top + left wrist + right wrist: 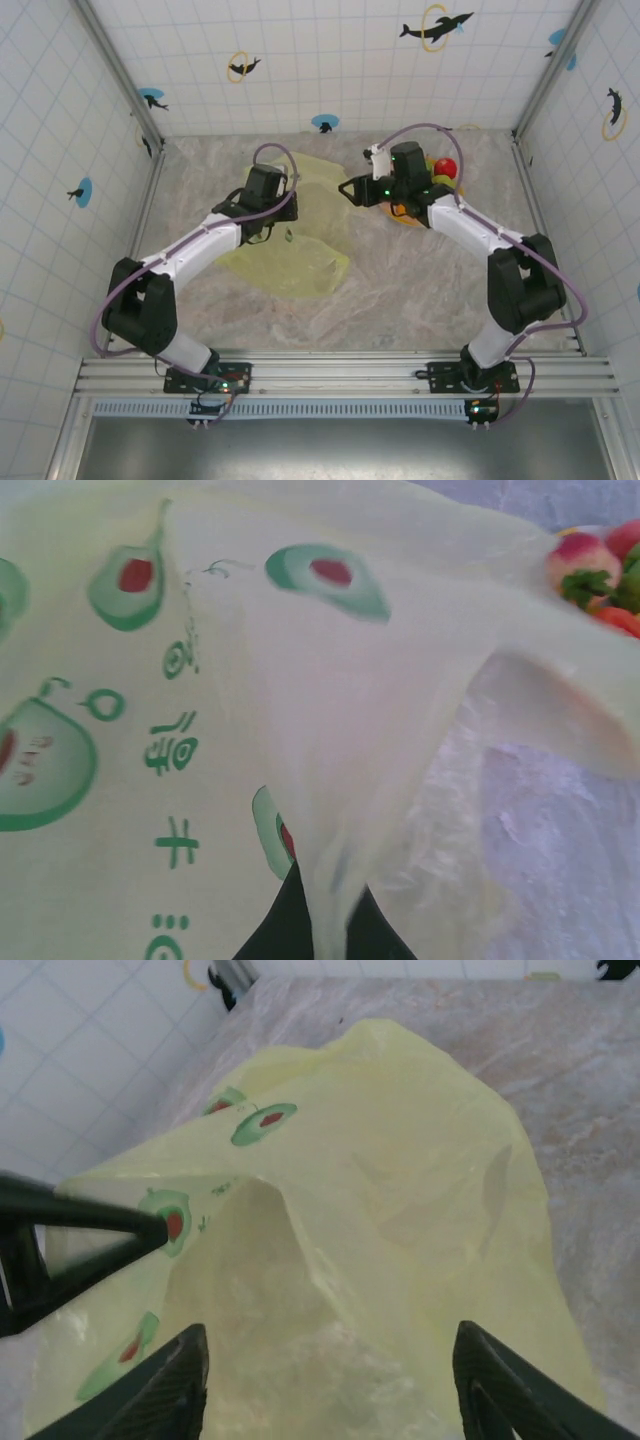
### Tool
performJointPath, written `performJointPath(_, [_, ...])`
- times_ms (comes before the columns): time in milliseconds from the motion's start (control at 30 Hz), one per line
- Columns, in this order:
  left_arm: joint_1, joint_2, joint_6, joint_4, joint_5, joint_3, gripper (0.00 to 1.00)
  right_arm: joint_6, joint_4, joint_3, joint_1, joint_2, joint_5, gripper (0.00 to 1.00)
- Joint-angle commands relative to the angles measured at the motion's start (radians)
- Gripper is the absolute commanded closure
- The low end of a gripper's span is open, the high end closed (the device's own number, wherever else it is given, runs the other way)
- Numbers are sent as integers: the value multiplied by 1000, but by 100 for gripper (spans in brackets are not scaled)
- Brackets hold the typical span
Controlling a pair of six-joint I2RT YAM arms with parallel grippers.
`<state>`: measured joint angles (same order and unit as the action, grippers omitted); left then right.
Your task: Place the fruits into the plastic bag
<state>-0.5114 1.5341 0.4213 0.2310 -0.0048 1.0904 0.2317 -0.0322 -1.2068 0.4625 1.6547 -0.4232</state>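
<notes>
The yellow-green plastic bag [290,262] with green avocado prints lies at mid-table, one edge lifted. My left gripper [290,200] is shut on a fold of the bag [300,730], which runs between its dark fingers [270,930]. My right gripper [348,190] hovers open at the raised mouth of the bag [380,1210], its fingertips [185,1375] wide apart and holding nothing. The fruits [445,170], red and green, sit in a cluster behind the right wrist; they also appear past the bag's edge [590,565].
An orange-yellow plate [408,216] peeks out under the right forearm beneath the fruits. White tiled walls enclose the marbled table on three sides. The left gripper's dark finger [90,1225] reaches in at the bag's lifted edge in the right wrist view.
</notes>
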Motion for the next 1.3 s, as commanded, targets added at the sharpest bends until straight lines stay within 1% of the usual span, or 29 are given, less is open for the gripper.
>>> performJointPath(0, [1,-35,90,2,91,-21,100,-15,-55,24,-10,-105,-30,26])
performJointPath(67, [6,-39,105,-3,113,-19,100,-9,-63,59,-19,-159,-43,20])
performJointPath(133, [9,-39,113,0,132,-14,100,-10,-76,90,-28,-210,-41,17])
performJointPath(200, [16,-39,120,6,150,-8,100,-18,-99,127,-38,-261,-7,15])
performJointPath(300, [31,-41,139,16,197,0,100,-32,-130,194,-75,-334,99,14])
performJointPath(333, [40,-43,149,19,228,0,100,-32,-138,221,-96,-357,143,13])
performJointPath(367, [50,-47,162,15,265,-1,100,-23,-145,249,-124,-378,194,12])
performJointPath(500, [77,-71,227,-15,390,-7,100,20,-137,326,-235,-409,310,9])
performJointPath(533, [112,-79,240,-21,407,-7,100,33,-127,342,-264,-404,326,8])
performJointPath(633, [131,-98,243,-27,412,-11,100,81,-78,370,-333,-354,307,4])
performJointPath(700, [133,-105,234,-25,404,-11,100,121,-45,363,-360,-292,255,0])
performJointPath(733, [133,-109,231,-24,397,-12,100,143,-26,356,-365,-256,221,0])
performJointPath(833, [136,-119,229,-39,388,-28,100,190,30,330,-369,-155,169,0])
performJointPath(1000, [136,-120,230,-51,393,-41,100,209,43,263,-371,-17,156,0])
performJointPath(1133, [136,-115,224,-55,393,-47,100,220,70,227,-371,63,117,0])
performJointPath(1267, [136,-112,217,-58,389,-53,100,228,85,202,-369,126,85,3])
